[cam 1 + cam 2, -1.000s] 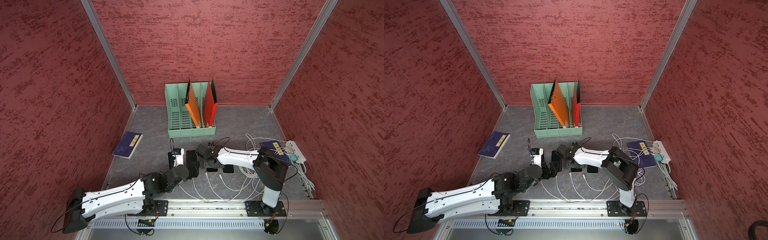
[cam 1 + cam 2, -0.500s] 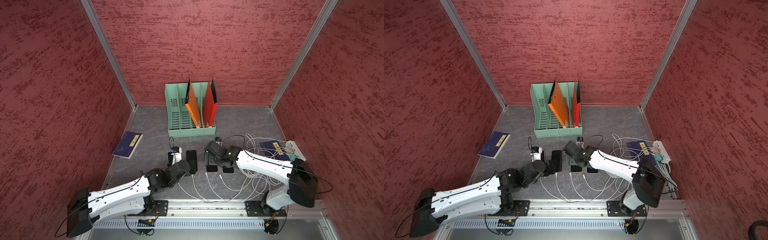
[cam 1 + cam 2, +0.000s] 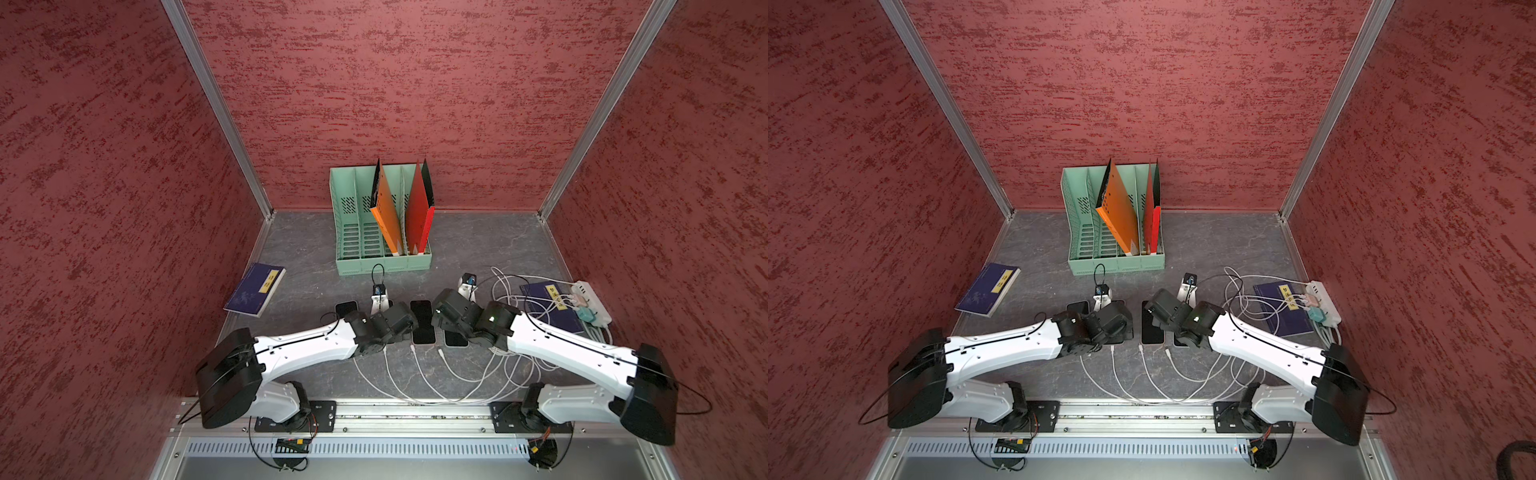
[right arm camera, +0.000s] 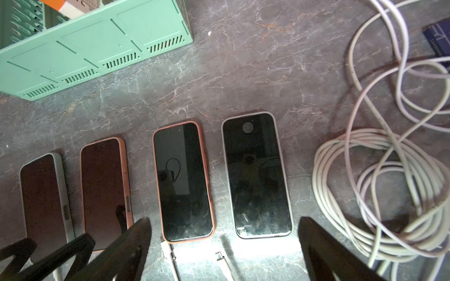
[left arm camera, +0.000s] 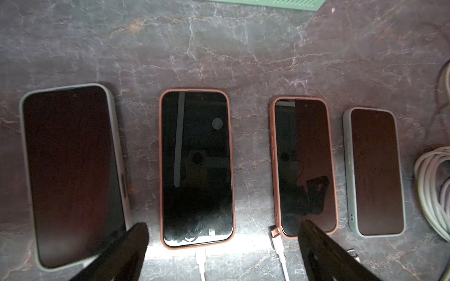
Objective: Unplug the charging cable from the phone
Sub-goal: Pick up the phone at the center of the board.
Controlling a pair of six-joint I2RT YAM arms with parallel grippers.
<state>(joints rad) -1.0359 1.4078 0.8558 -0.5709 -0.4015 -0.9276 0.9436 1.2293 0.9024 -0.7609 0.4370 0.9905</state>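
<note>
Plugged phone: pink-cased phone (image 5: 196,167), second in a row of four, flat and screen-up on the grey tabletop (image 3: 478,249); white charging cable (image 5: 201,260) seated in its near end.
Other phones: three. Grey-cased phone (image 5: 70,175) at the row's left end, its port hidden; second pink-cased phone (image 5: 304,167) with a loose connector (image 5: 274,233) just off its near corner; pale-cased phone (image 5: 375,172) at the right end, unplugged.
Left gripper (image 5: 222,243): jaws wide apart, empty, straddling the plugged phone's near end.
Right gripper (image 4: 225,233): jaws wide apart, empty, flanking the near ends of the two right-hand phones.
Cables: four white leads to the row, plus a coil (image 4: 389,194) just right of it.
Open room: narrow bare strips between phones; wider bare tabletop between row and green file organiser (image 3: 382,266).
Edges: blue booklet (image 3: 254,289) near the left wall; second blue booklet (image 3: 548,307) beside the power strip (image 3: 590,301) near the right wall.
</note>
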